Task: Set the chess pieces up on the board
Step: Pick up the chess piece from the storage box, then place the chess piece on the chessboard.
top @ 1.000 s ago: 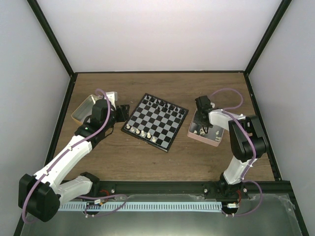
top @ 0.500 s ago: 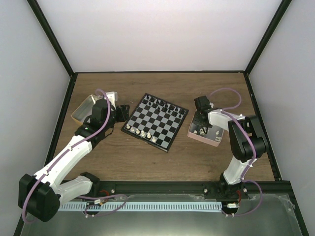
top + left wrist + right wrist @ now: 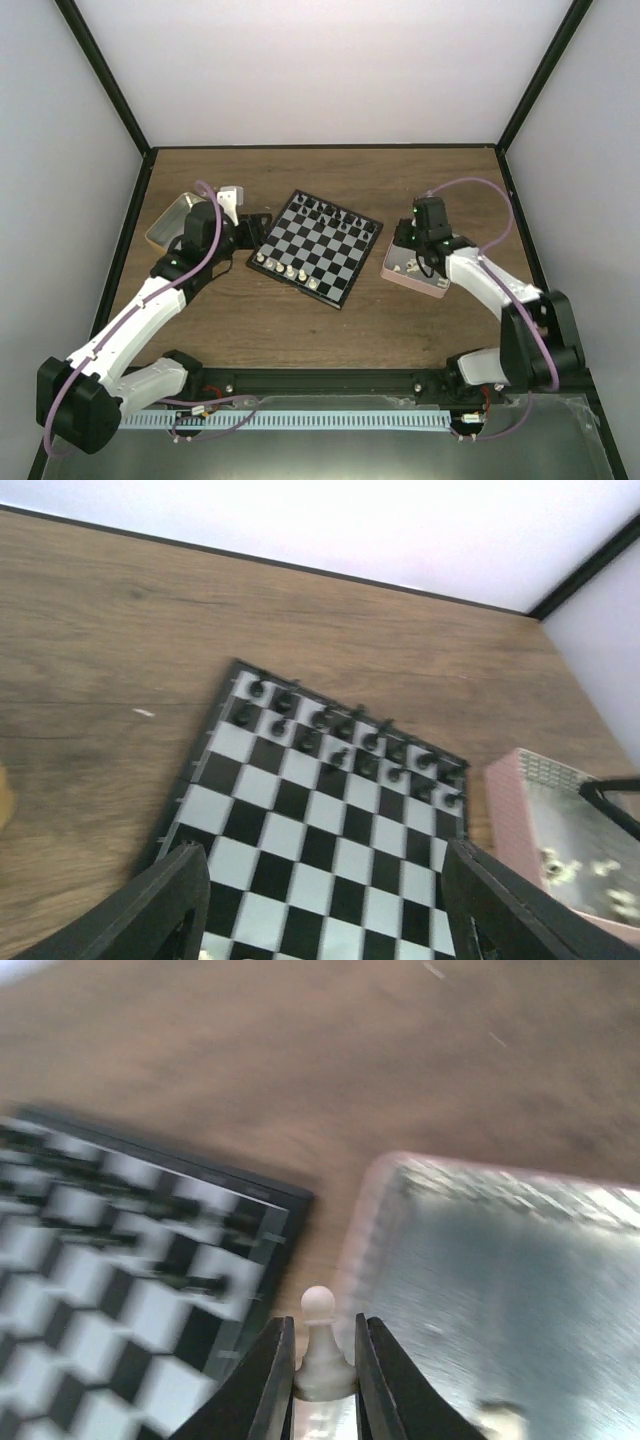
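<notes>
The board (image 3: 316, 245) lies mid-table, black pieces (image 3: 335, 213) along its far side and several cream-white pieces (image 3: 287, 270) along its near side. In the left wrist view the board (image 3: 320, 820) fills the lower middle with black pieces (image 3: 350, 742) in two rows. My left gripper (image 3: 252, 228) hovers at the board's left edge, open and empty (image 3: 325, 920). My right gripper (image 3: 414, 262) is over the pink tray's left part, shut on a cream-white pawn (image 3: 322, 1345); its fingers (image 3: 270, 1370) clamp the pawn's base (image 3: 320, 1380). The board's corner (image 3: 150, 1250) is blurred at left.
The pink tray (image 3: 438, 287) with a metal floor stands right of the board and holds a few loose pieces; it also shows in the right wrist view (image 3: 500, 1280) and left wrist view (image 3: 510, 810). A yellow-sided tin (image 3: 168, 225) sits at the far left behind my left arm.
My right arm swung outward and its gripper lifted from the tray holding a white pawn. My left gripper shifted slightly toward the board.
</notes>
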Available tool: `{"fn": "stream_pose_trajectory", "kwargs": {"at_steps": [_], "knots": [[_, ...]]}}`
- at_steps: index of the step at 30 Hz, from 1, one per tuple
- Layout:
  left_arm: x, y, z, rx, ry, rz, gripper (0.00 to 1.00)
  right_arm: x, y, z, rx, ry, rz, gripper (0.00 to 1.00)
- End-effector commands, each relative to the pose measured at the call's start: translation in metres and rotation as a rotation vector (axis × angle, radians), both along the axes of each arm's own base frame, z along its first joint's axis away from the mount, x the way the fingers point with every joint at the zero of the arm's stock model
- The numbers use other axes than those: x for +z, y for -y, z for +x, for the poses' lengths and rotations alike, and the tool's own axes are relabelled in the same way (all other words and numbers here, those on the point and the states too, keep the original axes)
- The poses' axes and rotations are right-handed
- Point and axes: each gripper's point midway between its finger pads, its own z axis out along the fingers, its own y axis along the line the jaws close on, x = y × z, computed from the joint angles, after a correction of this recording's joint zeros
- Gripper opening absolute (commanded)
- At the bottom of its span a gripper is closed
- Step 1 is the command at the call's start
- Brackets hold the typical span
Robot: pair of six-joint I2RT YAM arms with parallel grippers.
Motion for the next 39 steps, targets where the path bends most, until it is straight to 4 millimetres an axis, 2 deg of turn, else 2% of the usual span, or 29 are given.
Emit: {"fn": "stream_pose_trajectory", "kwargs": {"at_steps": [1,5,9,13,18,20,25,33,36,39], "knots": [[0.038,0.035,-0.013,-0.196,0.078,-0.154,0.67,0.081,-0.066,-0.005,0.339,0.245,0.244,0.12],[0.062,0.055,-0.026,-0.320,0.094,-0.268,0.71,0.142,-0.114,-0.045,0.672,0.395,0.472,0.12],[0.085,0.077,-0.045,-0.476,0.088,-0.402,0.80,0.185,-0.139,-0.088,0.933,0.485,0.654,0.12],[0.101,0.093,-0.062,-0.608,0.036,-0.548,0.80,0.213,-0.157,-0.120,1.122,0.543,0.724,0.12],[0.116,0.103,-0.076,-0.719,-0.018,-0.639,0.80,0.229,-0.178,-0.143,1.303,0.573,0.736,0.12],[0.120,0.106,-0.081,-0.754,-0.037,-0.655,0.80,0.232,-0.188,-0.146,1.348,0.574,0.723,0.12],[0.120,0.108,-0.085,-0.768,-0.124,-0.701,0.78,0.234,-0.203,-0.136,1.367,0.606,0.648,0.13],[0.099,0.111,-0.069,-0.656,-0.299,-0.761,0.58,0.228,-0.229,-0.111,1.358,0.619,0.477,0.13],[0.090,0.112,-0.064,-0.625,-0.341,-0.772,0.47,0.226,-0.236,-0.108,1.367,0.613,0.456,0.13],[0.087,0.113,-0.061,-0.611,-0.357,-0.793,0.42,0.225,-0.239,-0.108,1.379,0.610,0.455,0.13]]}}
